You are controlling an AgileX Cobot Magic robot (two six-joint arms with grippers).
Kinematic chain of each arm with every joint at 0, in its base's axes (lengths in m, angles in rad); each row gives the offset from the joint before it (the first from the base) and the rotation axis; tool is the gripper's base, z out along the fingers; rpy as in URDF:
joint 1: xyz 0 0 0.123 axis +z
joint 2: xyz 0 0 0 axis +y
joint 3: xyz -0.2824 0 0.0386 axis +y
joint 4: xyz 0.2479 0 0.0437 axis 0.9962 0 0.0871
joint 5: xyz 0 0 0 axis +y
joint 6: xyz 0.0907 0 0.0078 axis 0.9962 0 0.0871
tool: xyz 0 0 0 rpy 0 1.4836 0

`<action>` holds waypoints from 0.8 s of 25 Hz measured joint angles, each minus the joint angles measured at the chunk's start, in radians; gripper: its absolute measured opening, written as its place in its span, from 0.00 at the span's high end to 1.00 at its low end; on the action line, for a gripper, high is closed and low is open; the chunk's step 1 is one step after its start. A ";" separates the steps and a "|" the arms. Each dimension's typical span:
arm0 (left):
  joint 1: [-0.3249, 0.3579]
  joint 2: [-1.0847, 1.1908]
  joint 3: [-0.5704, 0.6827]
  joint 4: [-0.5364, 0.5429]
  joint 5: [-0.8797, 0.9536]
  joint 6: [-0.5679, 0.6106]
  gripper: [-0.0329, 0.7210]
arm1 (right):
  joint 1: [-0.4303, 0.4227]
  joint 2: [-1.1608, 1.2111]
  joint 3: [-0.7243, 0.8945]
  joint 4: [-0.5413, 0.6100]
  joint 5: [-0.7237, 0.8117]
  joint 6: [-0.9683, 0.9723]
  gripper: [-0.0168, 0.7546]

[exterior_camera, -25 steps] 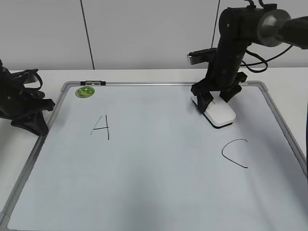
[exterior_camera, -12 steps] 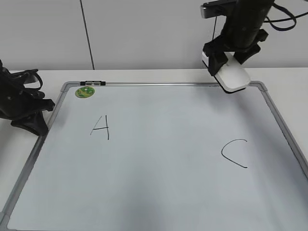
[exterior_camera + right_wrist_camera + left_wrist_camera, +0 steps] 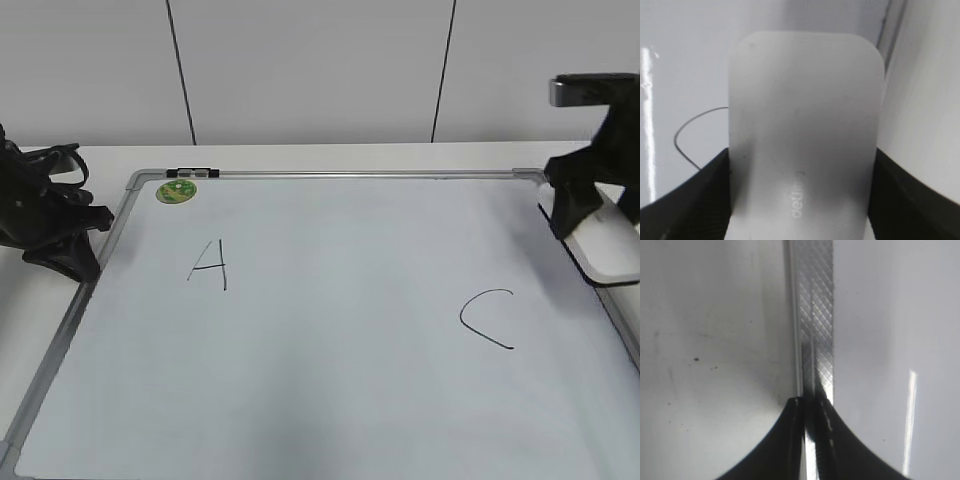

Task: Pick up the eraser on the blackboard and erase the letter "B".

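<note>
Two letters, "A" (image 3: 208, 265) and "C" (image 3: 488, 318), are showing on the blackboard (image 3: 330, 400); no letter "B" is visible. The right hand (image 3: 592, 222) is clamping the eraser (image 3: 610, 245) by its sides, lifted over the board's right edge, the "C" lying just left of it, presumably carrying it away. The left hand (image 3: 75, 250) is resting over the frame's left rail, its fingers seemingly together.

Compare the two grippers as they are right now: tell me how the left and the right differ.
The right gripper is shut on the eraser, above the blackboard's right edge near the letter C; the left gripper holds nothing.

The left gripper sits closed over the blackboard's left frame rail, its fingers together; the right gripper's fingers are spread by the eraser's width.

Both are black.
</note>
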 joint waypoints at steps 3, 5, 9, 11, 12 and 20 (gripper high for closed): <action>0.000 0.000 0.000 0.000 0.000 0.000 0.92 | -0.038 -0.010 0.092 0.017 -0.076 0.000 0.28; 0.000 0.000 0.000 0.000 0.000 0.000 0.92 | -0.046 -0.010 0.127 0.022 -0.125 0.001 0.28; 0.000 0.000 0.000 -0.002 0.000 0.000 0.92 | -0.050 0.010 0.136 0.027 -0.198 0.002 0.28; 0.000 0.000 0.000 -0.002 0.000 0.000 0.92 | -0.050 0.041 0.136 0.027 -0.216 0.002 0.28; 0.000 0.000 0.000 -0.002 0.000 0.000 0.92 | -0.050 0.058 0.136 0.027 -0.223 0.002 0.28; 0.000 0.000 0.000 -0.002 0.002 0.000 0.92 | -0.054 0.127 0.136 0.027 -0.256 0.012 0.28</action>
